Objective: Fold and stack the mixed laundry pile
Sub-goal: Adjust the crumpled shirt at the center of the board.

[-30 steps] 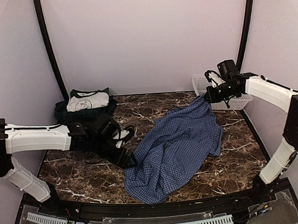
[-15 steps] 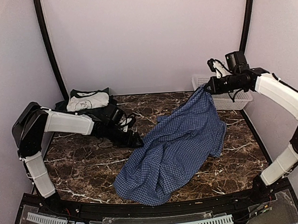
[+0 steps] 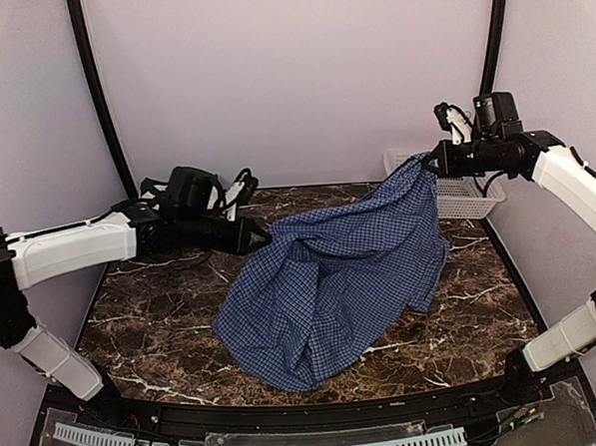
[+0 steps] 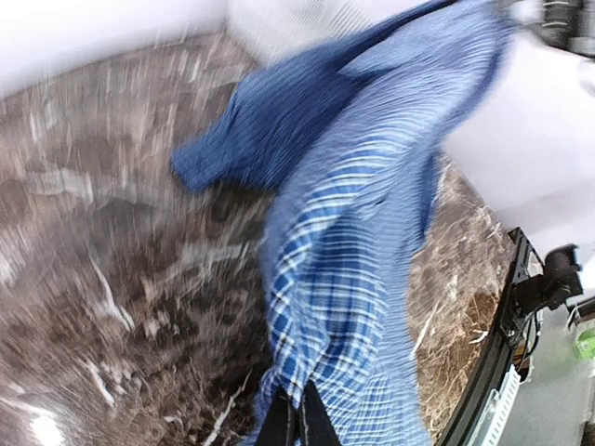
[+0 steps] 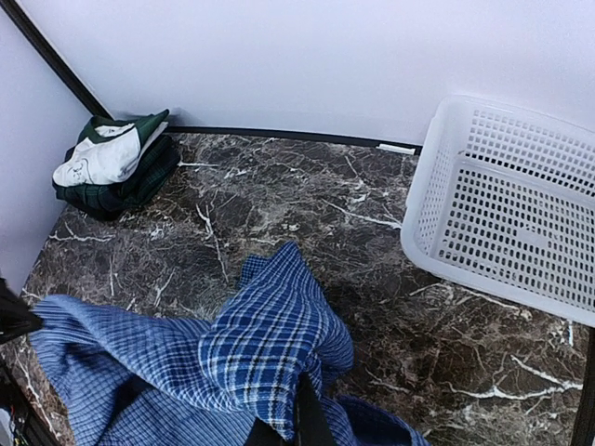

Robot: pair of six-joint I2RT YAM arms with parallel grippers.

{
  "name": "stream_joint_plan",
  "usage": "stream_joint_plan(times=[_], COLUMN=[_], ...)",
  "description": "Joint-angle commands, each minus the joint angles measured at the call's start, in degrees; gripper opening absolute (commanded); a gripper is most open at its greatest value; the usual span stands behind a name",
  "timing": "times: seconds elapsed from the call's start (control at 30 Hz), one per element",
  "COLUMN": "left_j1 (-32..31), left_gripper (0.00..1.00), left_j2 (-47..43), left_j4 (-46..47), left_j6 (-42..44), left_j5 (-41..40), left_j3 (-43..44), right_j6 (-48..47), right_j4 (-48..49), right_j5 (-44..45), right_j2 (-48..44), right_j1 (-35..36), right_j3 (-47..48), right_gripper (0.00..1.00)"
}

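Overhead, left gripper (image 3: 264,237), arm stretched level well left of the basket (image 3: 469,200), pinches the checked shirt (image 3: 341,271); right gripper (image 3: 433,164), raised beside the basket, pinches its other end. Earlier the left jaws gaped, lower. Left wrist: blurred shirt (image 4: 344,260) between closed tips. Right wrist: shirt (image 5: 270,353) clamped likewise.

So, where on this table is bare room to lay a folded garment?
Bare marble: near left, between the left arm and the blue check shirt; near right, in front of the white basket; a back strip between the folded stack and the basket. The centre is crowded: left claw and right claw hold the shirt there.
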Motion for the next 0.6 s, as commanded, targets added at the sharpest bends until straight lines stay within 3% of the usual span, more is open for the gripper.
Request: stream_joint_plan(times=[0.0,0.2,0.33,0.4,0.47,0.57], left_j1=[-9.11,-24.24,-27.21,-26.91,-25.05,-21.08], left_gripper=[0.0,0.0,0.04,0.17,0.42,0.63], left_j2=[-10.88,-6.38,-0.4,-0.54,-4.4,-14.6], left_j4=[-4.98,-13.46,-18.37,-18.33,-15.14,-8.1], left_j6=[10.95,16.26,14.05,11.89,10.12,7.23], left_j5=[-6.31,-4.72,-4.03,-5.47,-4.24,-0.23], left_j3=[-0.14,-7.55,-7.61,-7.16,-7.74,-10.29], right_j6=[1.87,2.02,2.11,2.48,2.55,2.29], right_j4=[1.4,1.23,0.84,1.2,1.13,0.8], right_j5=[0.35,-0.93,-2.24,-2.27,-2.37,-2.78], right_j2=[-3.99,-8.06,-9.33,-10.36,-11.09,-12.11], right_j1=[-0.81,-0.91,-0.91,-0.94,-0.9,-0.9], right_j3=[-2.57,-7.41,-11.0,-13.12,-14.35,-15.55], right_gripper=[0.0,0.0,0.0,0.0,0.0,0.0])
